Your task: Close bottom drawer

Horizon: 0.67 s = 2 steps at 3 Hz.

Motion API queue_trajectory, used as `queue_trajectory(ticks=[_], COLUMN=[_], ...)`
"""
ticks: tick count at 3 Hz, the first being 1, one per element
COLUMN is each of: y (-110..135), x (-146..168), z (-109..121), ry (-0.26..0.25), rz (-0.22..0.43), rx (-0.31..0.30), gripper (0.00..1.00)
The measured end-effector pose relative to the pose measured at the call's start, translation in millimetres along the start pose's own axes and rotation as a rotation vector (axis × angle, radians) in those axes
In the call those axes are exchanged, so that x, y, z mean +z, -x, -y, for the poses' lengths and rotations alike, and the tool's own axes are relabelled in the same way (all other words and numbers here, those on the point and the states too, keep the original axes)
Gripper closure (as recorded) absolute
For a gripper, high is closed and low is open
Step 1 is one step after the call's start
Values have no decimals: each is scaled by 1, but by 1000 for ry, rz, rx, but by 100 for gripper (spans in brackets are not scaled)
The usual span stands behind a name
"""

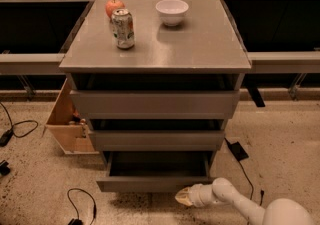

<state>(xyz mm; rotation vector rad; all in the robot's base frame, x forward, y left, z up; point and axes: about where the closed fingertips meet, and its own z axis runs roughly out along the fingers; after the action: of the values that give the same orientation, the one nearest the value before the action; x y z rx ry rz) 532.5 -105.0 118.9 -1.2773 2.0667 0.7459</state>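
Closing push appears to be in hand: the bottom drawer (152, 184), lowest in the grey cabinet (200, 49), is sitting partly pulled out. The hand (186, 196) is being held just before its front, right of centre; it is closed. A straight inward push is likely being called for next.

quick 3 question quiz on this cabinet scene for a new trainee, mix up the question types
1. True or false: the bottom drawer is fully shut.
2. Which sits nearest the can? A) bowl B) apple C) wooden box
3. Fill in: the gripper is low down, just in front of the ___ drawer.

Key
1. False: it stands pulled out.
2. B: the apple is right behind the can.
3. Bottom: the gripper is by its front panel, right of centre.
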Motion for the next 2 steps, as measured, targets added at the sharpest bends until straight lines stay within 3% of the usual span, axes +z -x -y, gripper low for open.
queue_trajectory(ticks=[2], y=[14], x=[-6], z=[40], ry=[-31], rz=[10], rx=[-16], gripper=[100])
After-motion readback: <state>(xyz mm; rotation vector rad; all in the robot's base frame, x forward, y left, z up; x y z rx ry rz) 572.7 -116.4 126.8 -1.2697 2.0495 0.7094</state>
